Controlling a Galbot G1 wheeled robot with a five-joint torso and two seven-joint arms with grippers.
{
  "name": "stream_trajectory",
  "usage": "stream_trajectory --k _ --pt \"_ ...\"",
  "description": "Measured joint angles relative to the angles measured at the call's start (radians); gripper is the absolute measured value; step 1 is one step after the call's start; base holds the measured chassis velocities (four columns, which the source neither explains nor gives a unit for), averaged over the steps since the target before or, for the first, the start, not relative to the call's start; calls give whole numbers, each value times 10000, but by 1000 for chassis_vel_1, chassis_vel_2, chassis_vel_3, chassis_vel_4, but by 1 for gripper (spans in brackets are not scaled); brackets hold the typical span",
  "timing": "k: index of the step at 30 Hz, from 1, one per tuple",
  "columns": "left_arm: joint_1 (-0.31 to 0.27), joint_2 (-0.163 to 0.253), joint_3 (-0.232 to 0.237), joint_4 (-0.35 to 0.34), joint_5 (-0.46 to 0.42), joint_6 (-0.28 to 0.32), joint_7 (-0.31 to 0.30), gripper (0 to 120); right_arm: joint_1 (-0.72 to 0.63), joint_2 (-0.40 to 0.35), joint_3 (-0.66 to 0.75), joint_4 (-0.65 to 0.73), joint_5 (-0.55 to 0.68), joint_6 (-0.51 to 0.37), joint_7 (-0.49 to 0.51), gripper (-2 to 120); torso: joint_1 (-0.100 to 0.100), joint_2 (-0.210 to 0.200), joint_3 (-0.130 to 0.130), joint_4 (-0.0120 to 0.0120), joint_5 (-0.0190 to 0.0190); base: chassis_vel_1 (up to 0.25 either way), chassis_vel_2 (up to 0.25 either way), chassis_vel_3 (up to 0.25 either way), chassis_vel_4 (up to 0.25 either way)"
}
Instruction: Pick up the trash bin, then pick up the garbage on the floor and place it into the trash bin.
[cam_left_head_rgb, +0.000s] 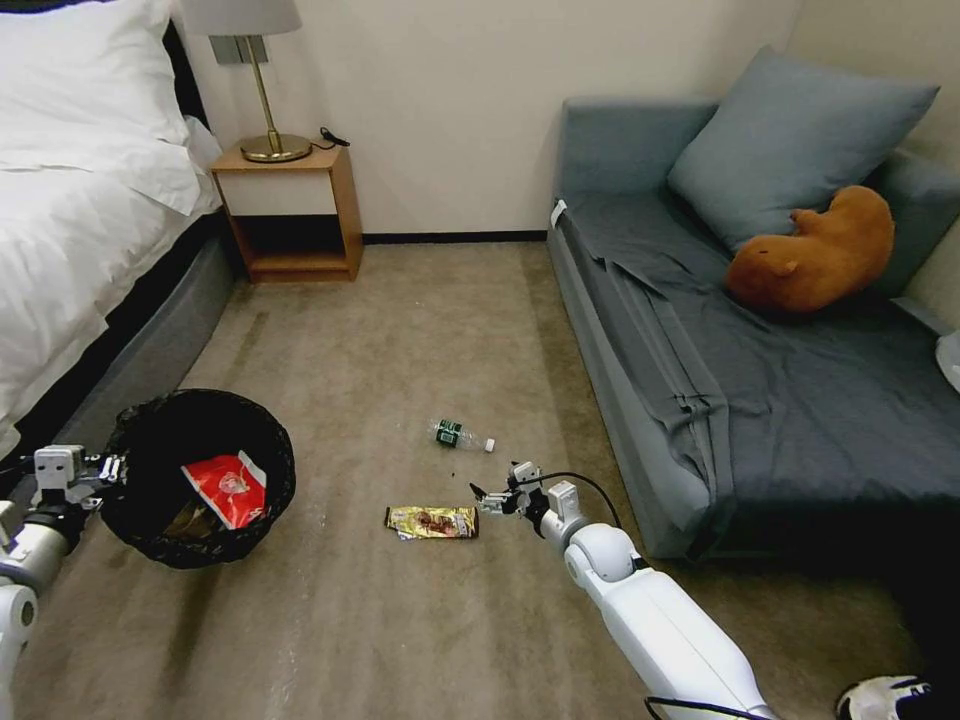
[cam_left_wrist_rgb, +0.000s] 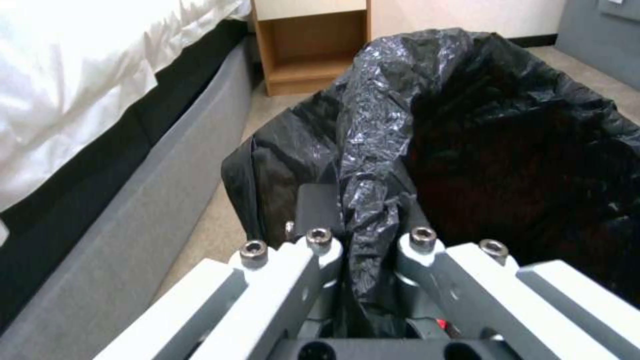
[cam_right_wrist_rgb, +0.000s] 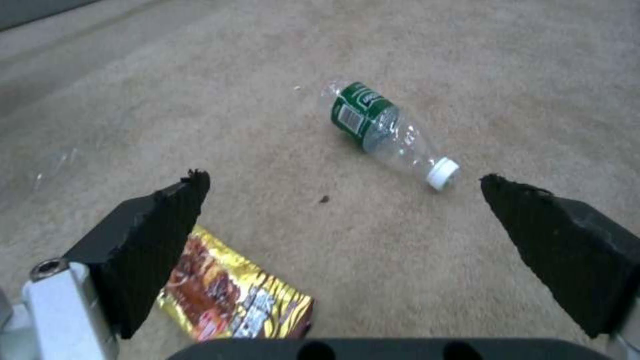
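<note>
below, crinkly black-bagged trash bin (cam_left_head_rgb: 200, 475) (round), glossy gold wrapper (cam_left_head_rgb: 432, 522) flat.

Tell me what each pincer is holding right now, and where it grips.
The left pincer is shut on the trash bin, pinching its bag-lined rim. The right pincer is open and empty above the carpet.

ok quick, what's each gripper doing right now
left gripper: shut on the trash bin rim.
right gripper: open, empty, over the carpet near the gold wrapper.
</note>
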Motion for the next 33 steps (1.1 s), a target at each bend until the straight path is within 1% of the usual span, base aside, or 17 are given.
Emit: stream_trajectory --k 12,33 --pt "15 74 -64 146 -65 -62 63 4 35 81 -45 -18 -55 -35 -5 100 0 0 -1 2 -1 -57 56 54 -53" --pt "97 110 -117 208 -167 -174 137 4 -231 110 25 70 -283 -89 -4 100 0 1 0 1 0 -56 58 58 -60"
